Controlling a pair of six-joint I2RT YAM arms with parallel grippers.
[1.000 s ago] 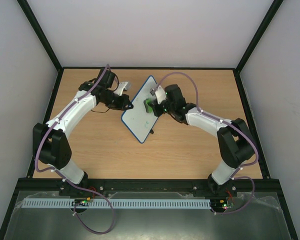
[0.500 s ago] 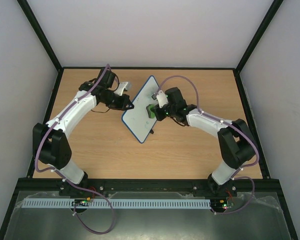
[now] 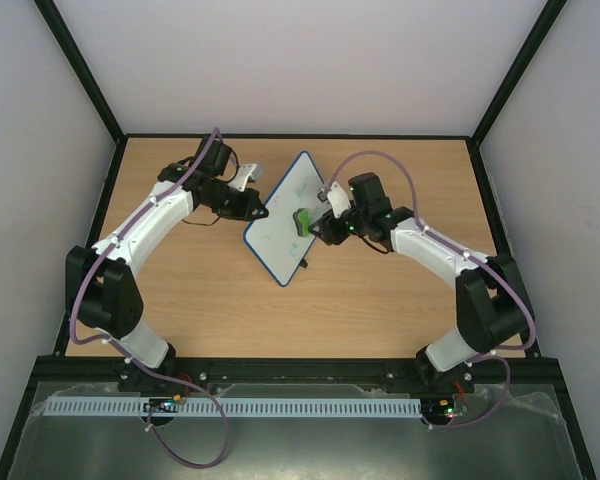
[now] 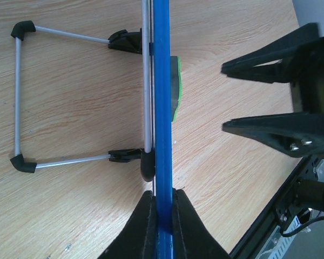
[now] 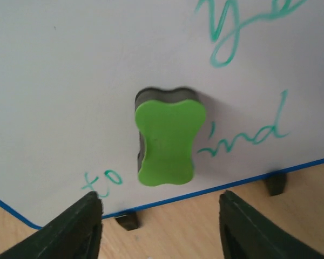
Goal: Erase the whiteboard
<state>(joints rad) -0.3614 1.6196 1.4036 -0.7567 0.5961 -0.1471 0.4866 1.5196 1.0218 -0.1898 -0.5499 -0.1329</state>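
The small white rectangular whiteboard with a thin blue frame [image 3: 275, 240] is stood tilted on a grey wire stand with black feet [image 4: 17, 97], mid-way across the light wooden table [image 3: 200, 290]. The board edge facing the left arm is clamped by the left gripper [image 4: 162, 200], jaws closed on the blue frame. The right gripper [image 5: 159, 226] is released, its fingers [image 5: 81, 226] spread apart just off the board face. A small green bone-shaped eraser block [image 5: 164, 143] is seen stuck on the board, touched by neither finger. Green handwriting [image 5: 243, 32] is seen around it.
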